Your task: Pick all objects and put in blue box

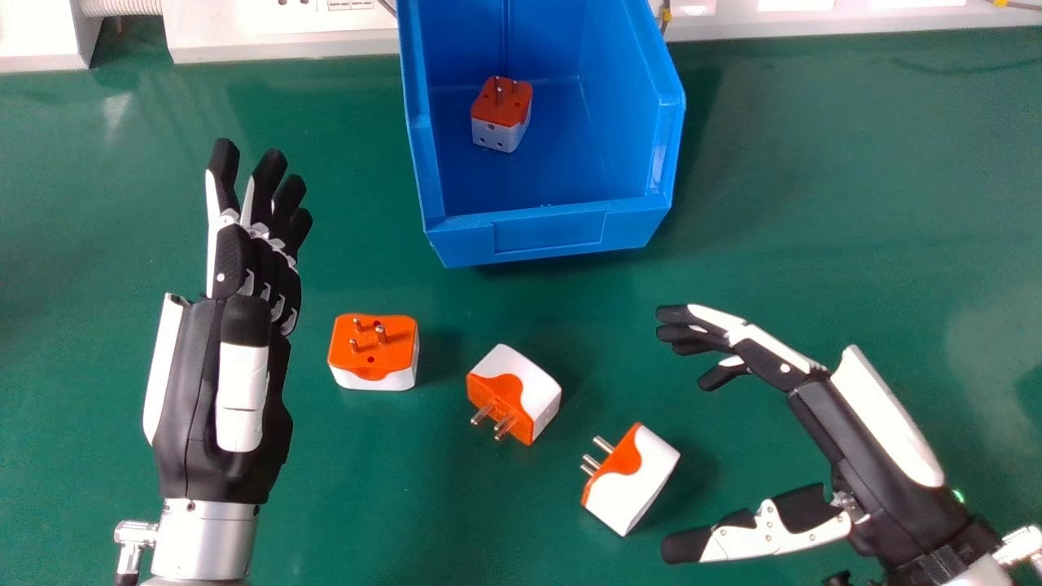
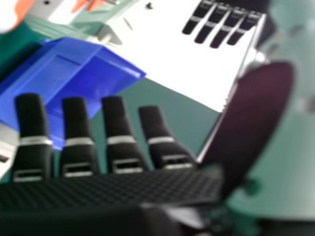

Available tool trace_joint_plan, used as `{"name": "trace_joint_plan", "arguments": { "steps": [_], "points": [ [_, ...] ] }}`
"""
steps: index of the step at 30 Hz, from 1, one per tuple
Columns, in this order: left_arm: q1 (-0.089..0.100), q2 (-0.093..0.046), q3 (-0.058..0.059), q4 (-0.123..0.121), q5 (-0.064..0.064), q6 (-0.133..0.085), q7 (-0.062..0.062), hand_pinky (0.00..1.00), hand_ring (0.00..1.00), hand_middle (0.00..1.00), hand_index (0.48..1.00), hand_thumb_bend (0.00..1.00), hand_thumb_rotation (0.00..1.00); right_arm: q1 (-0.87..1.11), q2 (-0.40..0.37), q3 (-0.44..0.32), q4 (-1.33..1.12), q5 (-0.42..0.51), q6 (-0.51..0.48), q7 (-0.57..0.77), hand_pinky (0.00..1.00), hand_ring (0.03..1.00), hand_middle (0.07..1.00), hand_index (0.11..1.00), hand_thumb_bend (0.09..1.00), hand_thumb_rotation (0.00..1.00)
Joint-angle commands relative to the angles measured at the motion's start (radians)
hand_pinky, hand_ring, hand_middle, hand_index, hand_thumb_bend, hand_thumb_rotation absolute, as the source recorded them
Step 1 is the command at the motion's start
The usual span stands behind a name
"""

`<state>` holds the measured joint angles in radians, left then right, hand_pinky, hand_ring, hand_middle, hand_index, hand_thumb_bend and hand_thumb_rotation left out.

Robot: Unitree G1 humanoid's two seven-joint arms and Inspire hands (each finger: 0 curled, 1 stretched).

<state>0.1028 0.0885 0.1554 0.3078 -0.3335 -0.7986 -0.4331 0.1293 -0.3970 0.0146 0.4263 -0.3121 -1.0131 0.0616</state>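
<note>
In the head view my left hand (image 1: 244, 268) is open at the left, fingers extended, beside an orange and white plug adapter (image 1: 374, 350) without touching it. My right hand (image 1: 847, 439) is open at the lower right, its thumb apart from the fingers. Between the hands lie a second adapter (image 1: 527, 389) and a third adapter (image 1: 633, 484), the latter nearest my right hand, untouched. One more adapter (image 1: 501, 114) rests inside the blue box (image 1: 549, 232), pins up. The right hand view has my right hand (image 2: 123, 147) with straight fingers, and the blue box (image 2: 64, 59) beyond them.
The green table (image 1: 814, 203) carries all of this. A white ledge (image 1: 285, 41) with sockets runs along its far edge, behind the blue box. The box's raised side walls stand between the two hands, farther back.
</note>
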Motion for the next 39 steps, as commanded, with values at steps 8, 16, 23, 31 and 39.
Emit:
{"name": "trace_joint_plan", "arguments": {
  "steps": [8, 16, 23, 31, 39],
  "points": [
    [-0.003, 0.006, 0.007, -0.013, 0.001, -0.015, -0.004, 1.0, 0.99, 1.0, 1.0, 0.9, 0.92, -0.032, -0.007, 0.0, 0.053, 0.032, -0.072, -0.01, 0.71, 0.831, 0.858, 0.884, 1.0, 0.45],
    [0.003, 0.001, 0.004, -0.021, 0.005, -0.015, -0.004, 1.0, 0.99, 1.0, 1.0, 0.9, 0.92, -0.001, -0.012, -0.005, 0.003, -0.092, -0.015, -0.048, 0.75, 0.862, 0.883, 0.909, 1.0, 0.42],
    [0.005, 0.006, 0.004, -0.024, 0.002, -0.007, -0.006, 1.0, 0.99, 1.0, 1.0, 0.9, 0.92, -0.018, -0.01, 0.018, 0.039, -0.176, 0.006, -0.102, 0.76, 0.868, 0.887, 0.913, 1.0, 0.39],
    [0.007, 0.004, 0.004, -0.033, 0.001, 0.0, -0.004, 1.0, 0.99, 1.0, 1.0, 0.9, 0.92, -0.041, -0.022, 0.049, 0.078, -0.234, 0.011, -0.166, 0.75, 0.868, 0.885, 0.916, 1.0, 0.37],
    [0.003, 0.0, 0.0, -0.028, -0.001, -0.002, -0.007, 1.0, 1.0, 1.0, 1.0, 0.9, 0.92, -0.052, -0.036, 0.069, 0.098, -0.239, 0.015, -0.19, 0.75, 0.869, 0.887, 0.919, 1.0, 0.37]
  ]
}}
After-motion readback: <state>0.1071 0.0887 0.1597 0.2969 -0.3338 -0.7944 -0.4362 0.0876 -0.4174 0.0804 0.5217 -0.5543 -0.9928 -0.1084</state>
